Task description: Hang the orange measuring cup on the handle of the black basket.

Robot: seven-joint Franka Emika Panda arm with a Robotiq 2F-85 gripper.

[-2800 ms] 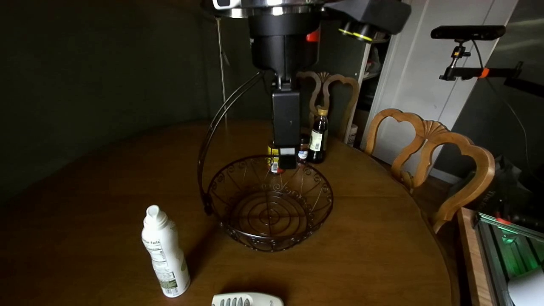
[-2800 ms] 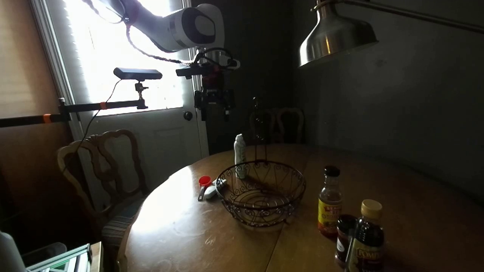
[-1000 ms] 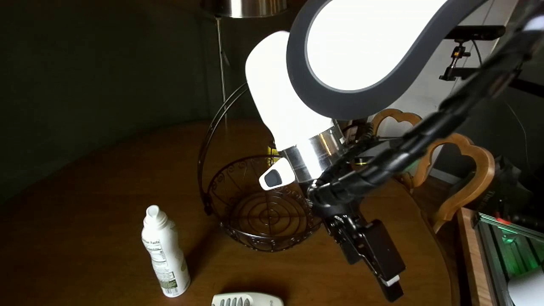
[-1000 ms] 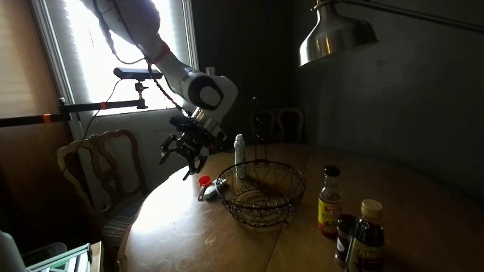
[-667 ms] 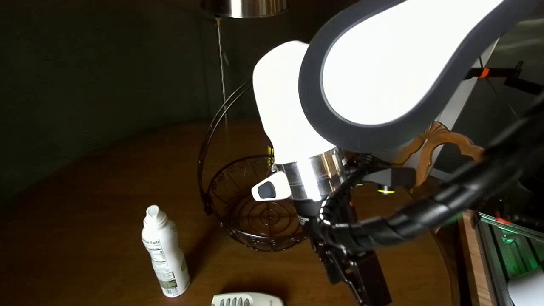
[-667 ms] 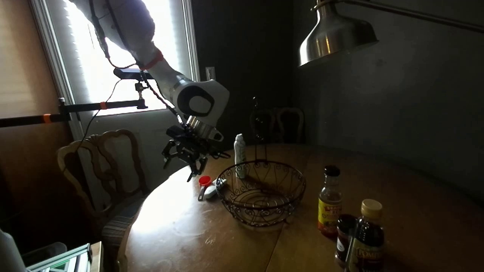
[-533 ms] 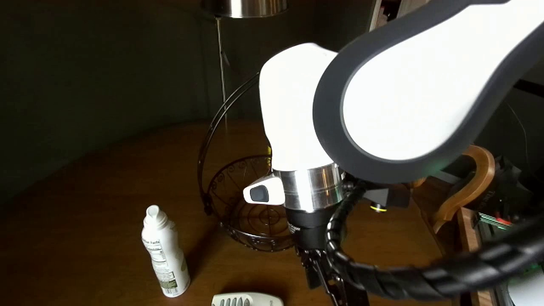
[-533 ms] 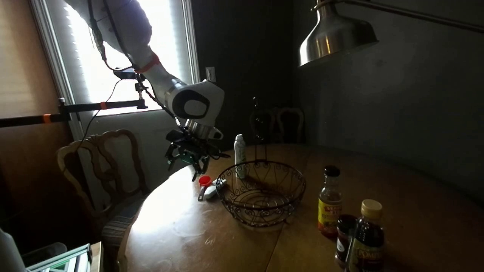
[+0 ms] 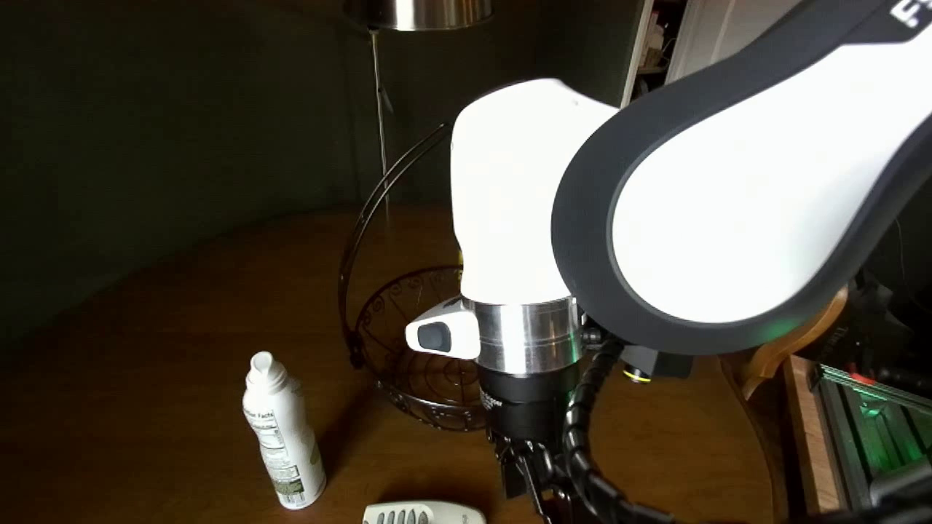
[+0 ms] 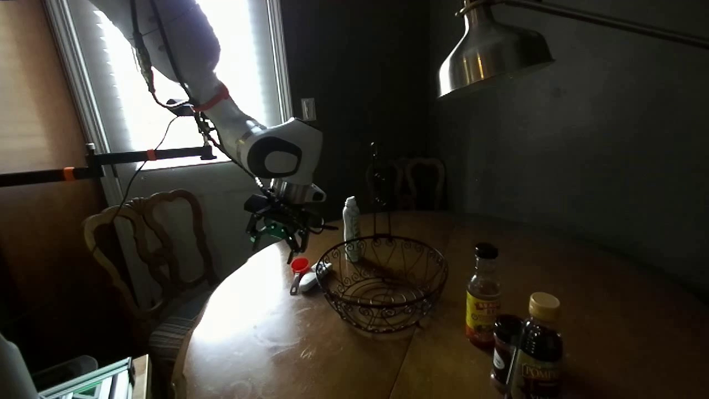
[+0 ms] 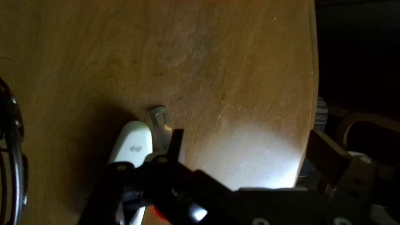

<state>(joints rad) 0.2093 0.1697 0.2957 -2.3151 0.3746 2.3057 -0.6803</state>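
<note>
Gripper [image 10: 272, 254] spread wide, holding nothing. Orange-red plastic measuring cup [image 10: 300, 265] lies on brown wooden table [image 10: 332, 360], near round black wire basket [image 10: 382, 304]. Tall white bottle [image 9: 282, 437]: "Facts" readable. Dark tan-capped bottle [image 10: 536, 354]: "POMP", rest unclear.

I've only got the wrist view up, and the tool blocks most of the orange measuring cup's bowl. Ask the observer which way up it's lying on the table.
Observer: In an exterior view, the orange measuring cup looks open side up.
Operator: Good. And the place where I'm meant to hang it, how does that stand?
Observer: In an exterior view, the handle rises from one side of the black basket and curves high over it.
</note>
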